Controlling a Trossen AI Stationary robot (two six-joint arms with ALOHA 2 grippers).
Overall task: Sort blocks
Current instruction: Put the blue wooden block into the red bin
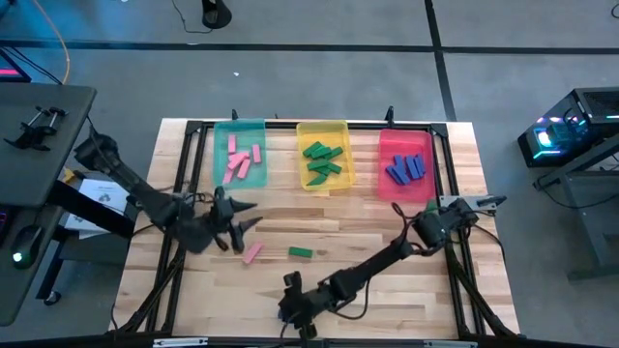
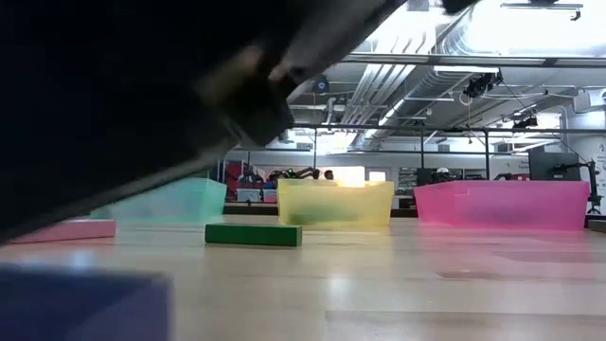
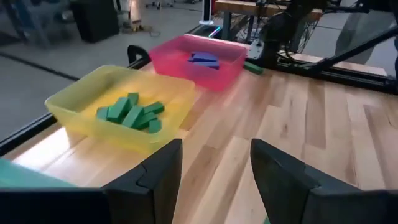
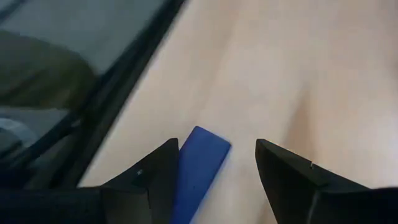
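A: From above, three trays are lined up along the far side of the bench (image 1: 387, 222): pink blocks (image 1: 242, 159) in the teal tray (image 1: 218, 135), green blocks (image 1: 322, 161) in the yellow tray (image 1: 302, 130), blue blocks (image 1: 406, 167) in the red tray (image 1: 385, 145). A loose pink block (image 1: 252, 253) and a loose green block (image 1: 300, 252) are seen mid-bench.

B: And the left gripper (image 1: 244, 224) is held well above the bench, fingers spread. The right gripper (image 1: 288, 307) is stretched down to the near edge.

A: At bench height, the green block (image 2: 253, 234) is shown lying flat before the yellow tray (image 2: 336, 204), the pink one (image 2: 62, 229) off to the side. A blurred blue block (image 2: 80, 305) is caught right in the foreground.

B: From the left wrist, the fingers (image 3: 158, 177) are seen parted, nothing between them; the yellow tray (image 3: 81, 115) and red tray (image 3: 180, 65) lie beyond.

A: From the right wrist, the fingers (image 4: 155, 174) are seen released too, with a blue block (image 4: 199, 168) lying on the wood between them, close to one finger.
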